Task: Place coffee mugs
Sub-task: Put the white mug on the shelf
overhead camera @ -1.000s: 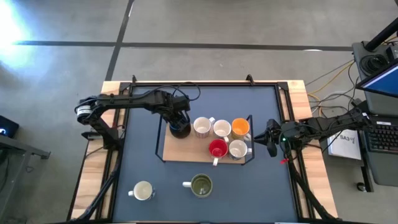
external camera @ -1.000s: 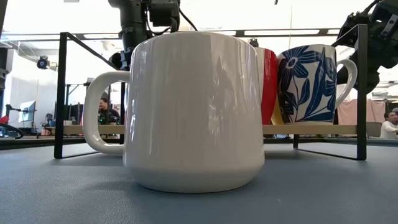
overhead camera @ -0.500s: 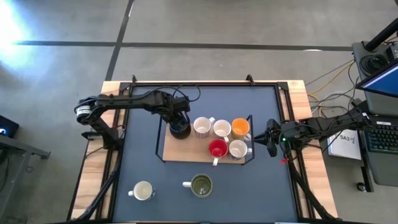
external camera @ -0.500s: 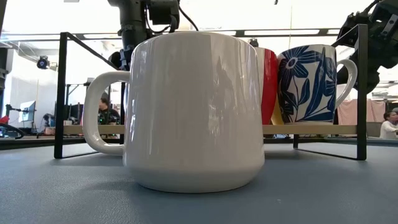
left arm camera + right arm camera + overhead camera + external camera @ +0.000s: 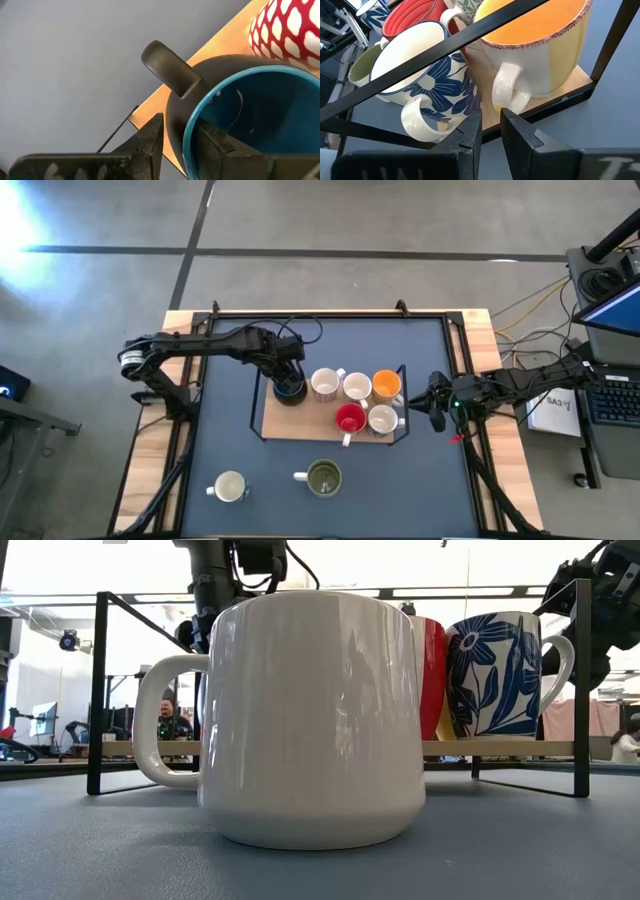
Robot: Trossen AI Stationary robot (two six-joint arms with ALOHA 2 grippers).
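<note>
Tabletop [image 5: 230, 440]: dark blue-grey mat with bare wood strips along both sides.

Directly on it:
- Wooden rack [image 5: 300, 423] in a black wire frame, at centre, carrying six mugs.
- Cream mug [image 5: 230, 486], near front edge, left of centre, upright.
- Olive green mug [image 5: 323, 477], just right of the cream one, upright, handle pointing left.

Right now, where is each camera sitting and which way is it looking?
High view: above the table, looking straight down; both arms show, left gripper over the dark mug on the rack.
Low view: at table height, looking across; a white mug fills it.
Left wrist view: on the left arm, its fingers straddle the dark mug's rim.
Right wrist view: on the right arm, right gripper facing the orange mug.
The high and left wrist views share the dark mug.
</note>
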